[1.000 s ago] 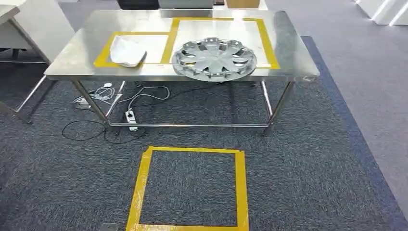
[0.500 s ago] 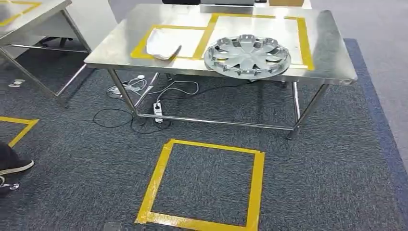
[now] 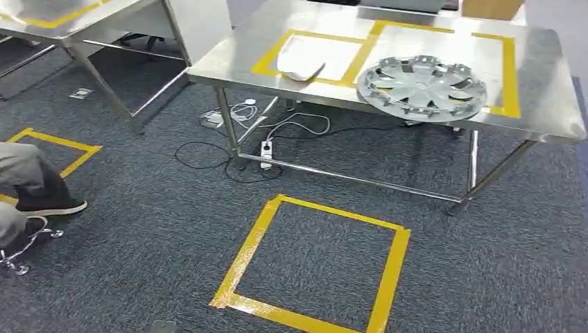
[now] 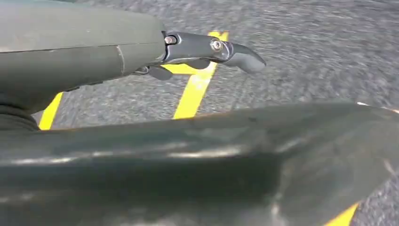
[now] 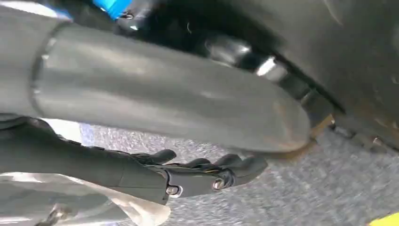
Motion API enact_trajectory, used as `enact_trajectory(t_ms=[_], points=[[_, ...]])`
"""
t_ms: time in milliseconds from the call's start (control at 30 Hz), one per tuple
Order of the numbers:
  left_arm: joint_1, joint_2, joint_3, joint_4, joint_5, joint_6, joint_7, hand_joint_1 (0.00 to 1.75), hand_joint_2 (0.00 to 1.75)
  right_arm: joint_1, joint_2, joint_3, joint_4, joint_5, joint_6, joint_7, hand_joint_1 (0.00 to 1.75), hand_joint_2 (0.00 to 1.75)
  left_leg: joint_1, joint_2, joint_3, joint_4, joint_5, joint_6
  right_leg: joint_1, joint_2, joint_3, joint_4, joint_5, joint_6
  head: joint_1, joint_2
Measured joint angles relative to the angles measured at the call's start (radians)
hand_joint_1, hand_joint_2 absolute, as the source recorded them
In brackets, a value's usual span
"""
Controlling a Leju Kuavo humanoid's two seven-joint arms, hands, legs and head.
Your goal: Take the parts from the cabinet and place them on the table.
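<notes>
Table [image 3: 555,104]: steel, yellow-taped zones on top; open carpet in front.
Hubcap [image 3: 421,87]: already on the table, overhanging the near edge.
White part [image 3: 299,64]: lies inside the smaller taped zone.
Left hand [image 4: 207,49]: hangs, fingers extended, holding nothing.
Right hand [image 5: 197,176]: hangs, fingers loosely curled, apparently empty.
Left: more parts probably remain to fetch.

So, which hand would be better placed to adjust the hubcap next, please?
Right, probably: the hubcap lies at the right end of the table, on the right arm's side. The left hand and right hand both hang low over carpet.
</notes>
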Motion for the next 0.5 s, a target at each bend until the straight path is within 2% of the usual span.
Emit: enact_trajectory(t_ms=[33,67,100,133,167,200,233,267,300,333,400,433,467,500], points=[[-0.003,0.000,-0.001,0.000,-0.003,0.000,0.000,0.00,0.00,0.002,0.000,0.000,0.000,0.000,0.000,-0.003,0.00,0.00,-0.001,-0.012,-0.005,0.000,0.004,0.007,-0.002,0.042,-0.031,0.070,-0.041,0.000,0.004,0.000],[-0.005,0.000,-0.001,0.000,-0.005,0.000,0.000,0.00,0.00,0.002,0.000,0.000,0.000,0.000,0.001,-0.006,0.00,0.00,-0.002,-0.024,-0.008,0.000,0.007,0.011,-0.003,0.062,-0.069,0.151,-0.078,0.000,0.004,0.000],[-0.006,-0.001,-0.002,0.000,-0.005,0.000,0.000,0.00,0.00,0.002,0.000,0.000,0.000,-0.001,0.001,-0.009,0.00,0.00,-0.002,-0.036,-0.011,0.001,0.009,0.013,-0.002,0.071,-0.111,0.239,-0.113,0.002,0.005,0.000],[-0.005,-0.001,-0.002,0.000,-0.005,0.000,0.000,0.00,0.00,-0.002,0.000,0.000,0.000,-0.002,0.001,-0.011,0.00,0.00,-0.003,-0.048,-0.012,0.001,0.009,0.013,-0.001,0.075,-0.138,0.296,-0.123,0.004,0.005,0.000],[-0.004,-0.001,-0.002,0.000,-0.005,0.000,0.000,0.00,0.00,-0.004,0.000,0.000,0.000,-0.001,0.001,-0.011,0.00,0.00,-0.003,-0.061,-0.010,0.001,0.009,0.013,-0.002,0.075,-0.140,0.298,-0.107,0.005,0.003,0.000],[-0.004,-0.001,-0.002,0.000,-0.005,0.000,0.000,0.00,0.00,-0.004,0.000,0.000,0.000,0.000,0.001,-0.011,0.00,0.00,-0.003,-0.077,-0.010,0.003,0.009,0.012,-0.003,0.076,-0.121,0.254,-0.068,0.004,0.005,0.000],[-0.005,-0.001,-0.002,0.000,-0.005,0.000,0.000,0.00,0.00,-0.003,0.000,0.000,0.000,0.002,0.000,-0.011,0.00,0.00,-0.002,-0.093,-0.009,0.005,0.010,0.012,-0.005,0.079,-0.086,0.177,-0.019,0.003,0.004,0.000],[-0.005,-0.002,-0.002,0.000,-0.005,0.000,0.000,0.00,0.00,-0.003,0.000,0.000,0.000,0.005,-0.005,-0.018,0.00,0.00,-0.002,-0.108,-0.009,0.007,0.009,0.010,-0.008,0.093,-0.046,0.084,0.029,0.001,0.005,0.000],[-0.004,-0.002,-0.002,0.000,-0.005,0.001,0.000,0.00,0.00,-0.002,0.000,0.001,0.000,0.009,-0.015,-0.027,0.00,0.00,-0.001,-0.120,-0.012,0.011,0.008,0.005,-0.013,0.141,-0.017,0.009,0.052,-0.002,0.005,0.000],[-0.008,-0.002,-0.002,0.000,-0.005,0.001,0.000,0.00,0.00,0.002,0.000,0.002,0.002,0.012,-0.023,-0.038,0.00,0.00,-0.008,-0.133,-0.024,0.025,0.006,-0.003,-0.020,0.187,-0.010,-0.015,0.040,-0.003,0.002,0.000],[-0.006,-0.002,-0.002,0.000,-0.006,0.002,-0.002,0.00,0.00,0.004,0.000,0.002,0.002,0.013,-0.031,-0.050,0.00,0.00,0.001,-0.156,-0.039,0.022,0.015,-0.018,-0.014,0.167,-0.004,-0.012,0.032,-0.004,0.003,0.000],[-0.003,-0.002,-0.002,0.000,-0.007,0.002,-0.003,0.00,0.00,0.004,0.000,0.002,0.002,0.013,-0.031,-0.053,0.00,0.00,0.004,-0.167,-0.040,0.019,0.020,-0.026,-0.011,0.157,-0.003,-0.013,0.035,-0.008,0.003,0.000],[0.000,-0.001,-0.002,0.001,-0.010,0.002,-0.003,0.00,0.00,0.003,0.000,0.002,0.002,0.013,-0.031,-0.058,0.00,0.00,0.003,-0.180,-0.043,0.021,0.020,-0.031,-0.020,0.143,0.000,-0.024,0.041,-0.018,0.002,0.000],[0.001,0.000,-0.002,0.001,-0.015,0.002,-0.003,0.00,0.00,0.002,0.002,0.002,0.002,0.013,-0.029,-0.058,0.00,0.00,-0.001,-0.130,-0.049,0.039,0.005,-0.035,-0.020,0.123,0.006,-0.027,0.044,-0.023,0.002,0.000]])
